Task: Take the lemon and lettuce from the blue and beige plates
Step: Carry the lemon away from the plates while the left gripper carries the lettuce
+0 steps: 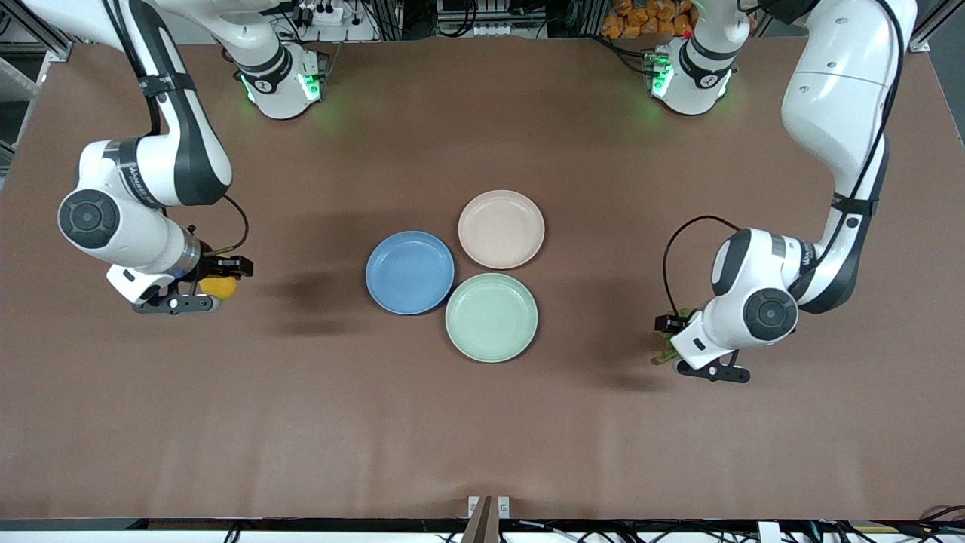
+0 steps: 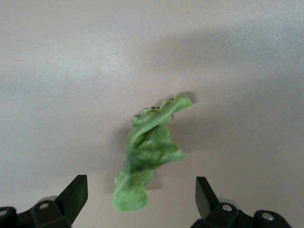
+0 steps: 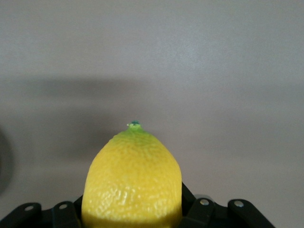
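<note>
Lettuce, crumpled green leaf (image 2: 148, 159), lies loose on brown table (image 1: 482, 422) between wide-spread left gripper (image 2: 141, 197) fingers, long axis 1-to-7 o'clock. Bumpy yellow lemon (image 3: 133, 183) clamped in right gripper (image 1: 197, 290), 9 o'clock of blue plate (image 1: 409, 272). Beige plate (image 1: 500, 228) bare.

No text, label or number can be read; the lettering on both arms' wrist bands is too small to make out

Robotics lab: aluminium framing (image 1: 30, 30), cables (image 1: 467, 19), brown-covered table (image 1: 482, 437).
</note>
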{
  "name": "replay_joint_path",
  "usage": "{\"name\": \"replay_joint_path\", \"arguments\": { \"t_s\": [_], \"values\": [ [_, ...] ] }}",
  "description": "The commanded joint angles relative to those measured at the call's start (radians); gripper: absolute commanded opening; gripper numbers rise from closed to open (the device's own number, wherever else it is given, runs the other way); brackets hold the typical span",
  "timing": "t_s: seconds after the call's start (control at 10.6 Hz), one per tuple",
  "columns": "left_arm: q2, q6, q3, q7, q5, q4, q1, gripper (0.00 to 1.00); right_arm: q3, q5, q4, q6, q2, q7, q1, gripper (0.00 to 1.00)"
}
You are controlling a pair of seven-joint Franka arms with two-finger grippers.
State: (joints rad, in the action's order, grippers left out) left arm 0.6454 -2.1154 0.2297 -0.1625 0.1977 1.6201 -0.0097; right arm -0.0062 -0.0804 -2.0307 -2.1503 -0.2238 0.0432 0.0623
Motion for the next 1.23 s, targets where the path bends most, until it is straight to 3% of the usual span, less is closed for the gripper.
{"name": "replay_joint_path", "arguments": {
  "t_s": [0.0,0.19,0.38,0.66,0.95,1.14],
  "values": [
    [-0.113,-0.029,0.016,-0.019,-0.012,0.118,0.019,1.0,-0.035,0.025,-0.103,-0.121,0.026,-0.068,0.008,0.38],
    [-0.154,-0.029,0.016,-0.019,-0.035,0.158,0.02,1.0,-0.046,0.027,-0.129,-0.155,0.021,-0.089,0.005,0.38],
    [-0.196,-0.029,0.016,-0.025,-0.04,0.188,0.024,1.0,-0.051,0.027,-0.221,-0.325,0.003,-0.092,-0.005,0.37],
    [-0.265,-0.021,-0.001,-0.006,-0.067,0.237,0.017,1.0,-0.051,0.027,-0.25,-0.407,-0.038,-0.092,-0.006,0.37],
    [-0.401,-0.021,-0.11,0.156,-0.223,0.342,-0.013,1.0,-0.051,0.027,-0.292,-0.526,-0.089,-0.091,-0.006,0.37],
    [-0.466,-0.021,-0.122,0.159,-0.227,0.394,-0.024,1.0,-0.051,0.027,-0.301,-0.559,-0.118,-0.089,-0.004,0.36]
  ]
}}
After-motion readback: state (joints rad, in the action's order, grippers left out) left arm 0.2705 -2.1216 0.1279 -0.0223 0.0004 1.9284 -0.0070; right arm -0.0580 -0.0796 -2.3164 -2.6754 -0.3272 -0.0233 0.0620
